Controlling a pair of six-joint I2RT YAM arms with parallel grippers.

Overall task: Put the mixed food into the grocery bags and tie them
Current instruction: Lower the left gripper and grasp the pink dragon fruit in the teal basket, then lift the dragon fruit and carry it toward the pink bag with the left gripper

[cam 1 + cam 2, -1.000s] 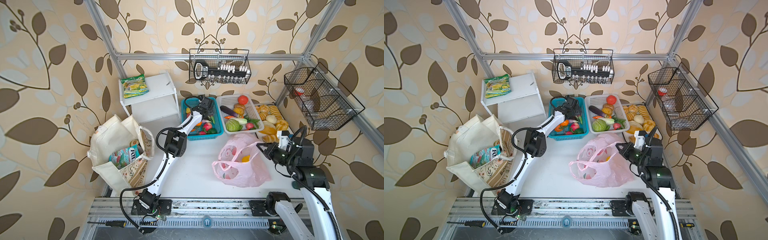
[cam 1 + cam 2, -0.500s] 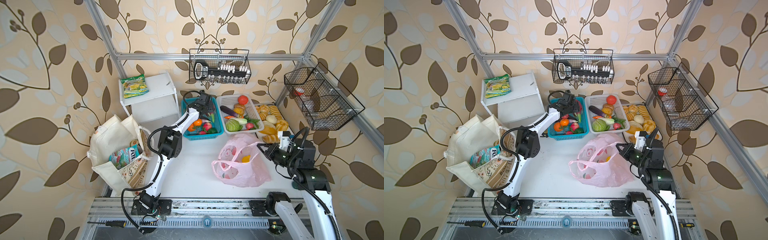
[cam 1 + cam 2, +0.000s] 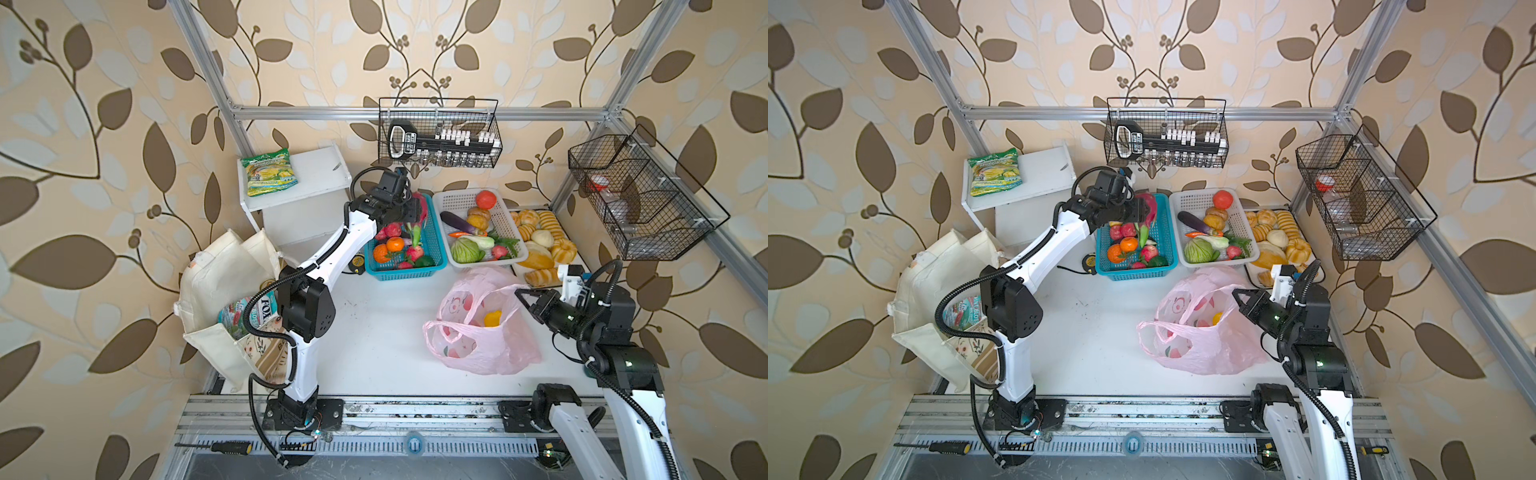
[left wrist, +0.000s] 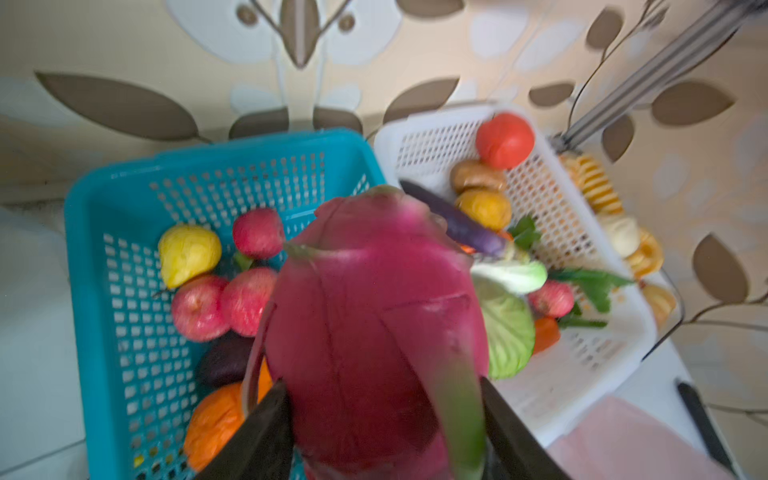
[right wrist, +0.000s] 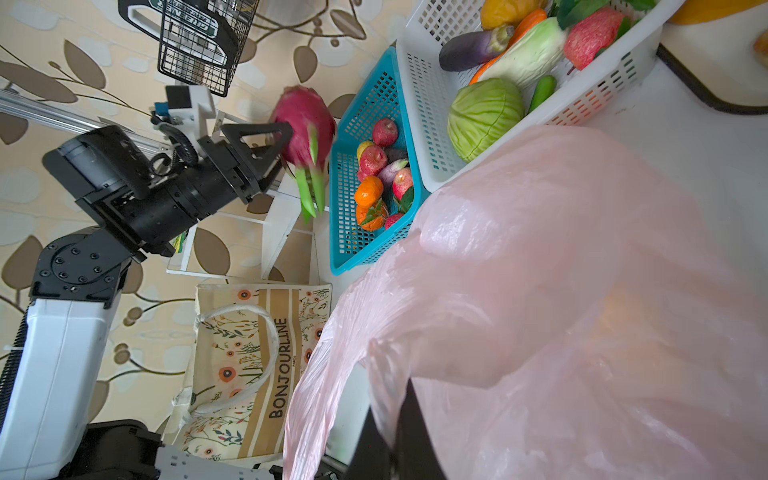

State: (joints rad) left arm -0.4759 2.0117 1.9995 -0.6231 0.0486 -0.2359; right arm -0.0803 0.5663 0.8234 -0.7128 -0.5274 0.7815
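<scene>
My left gripper (image 3: 415,210) (image 4: 380,386) is shut on the magenta dragon fruit (image 3: 421,204) (image 4: 374,324) (image 5: 303,120) and holds it above the back of the teal basket (image 3: 437,245) (image 3: 1169,232). Oranges, red apples and a yellow fruit (image 4: 189,253) lie in that basket. My right gripper (image 3: 519,293) (image 5: 392,395) is shut on the rim of the pink plastic bag (image 3: 478,340) (image 3: 1200,345) (image 5: 561,291), holding its mouth open. A yellow fruit (image 3: 493,318) lies inside. The cream canvas tote (image 3: 220,274) (image 5: 257,353) stands at the left with a teal-red packet (image 3: 237,316) in it.
A white basket (image 3: 457,200) of vegetables stands right of the teal one, with a bread tray (image 3: 540,237) beyond it. A white shelf (image 3: 316,174) at the back left carries a green-yellow packet (image 3: 269,171). Wire baskets (image 3: 440,133) hang on the walls. A tape measure (image 3: 356,262) lies by the teal basket.
The left gripper has closed in on the dragon fruit and risen with it, while the arm's elbow swung left. The right gripper has kept hold of the pink bag almost without moving.
</scene>
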